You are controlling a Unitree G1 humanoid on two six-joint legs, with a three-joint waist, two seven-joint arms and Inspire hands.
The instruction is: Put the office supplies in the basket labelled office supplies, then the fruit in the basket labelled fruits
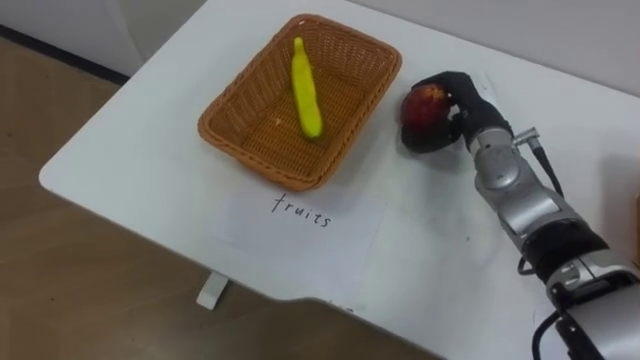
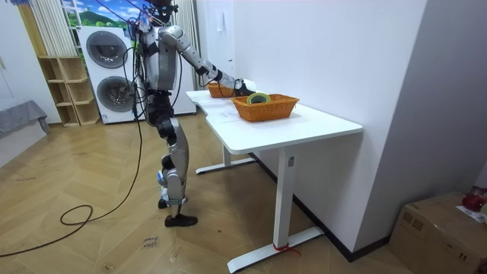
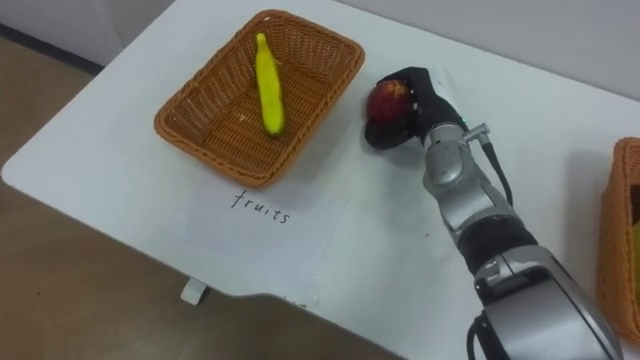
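My right hand [image 1: 455, 105] [image 3: 420, 100] reaches over the white table [image 1: 160, 130] and has its dark fingers curled round a red apple [image 1: 424, 104] [image 3: 385, 101], just right of the fruit basket. That wicker basket [image 1: 235, 125] [image 3: 190, 125] holds one yellow banana [image 1: 306, 88] [image 3: 268, 84]. A paper sheet with a handwritten label [image 1: 300, 212] [image 3: 258, 208] lies in front of it. In the room view the robot stands at the table's long side with that arm stretched toward the far basket [image 2: 219, 90].
A second wicker basket [image 3: 618, 240] [image 2: 266, 107] stands at the right and holds a roll of tape [image 2: 259, 98]. The table's front edge [image 1: 250, 285] runs close below the paper. Wooden floor lies beyond, with a washing machine [image 2: 105, 49] behind the robot.
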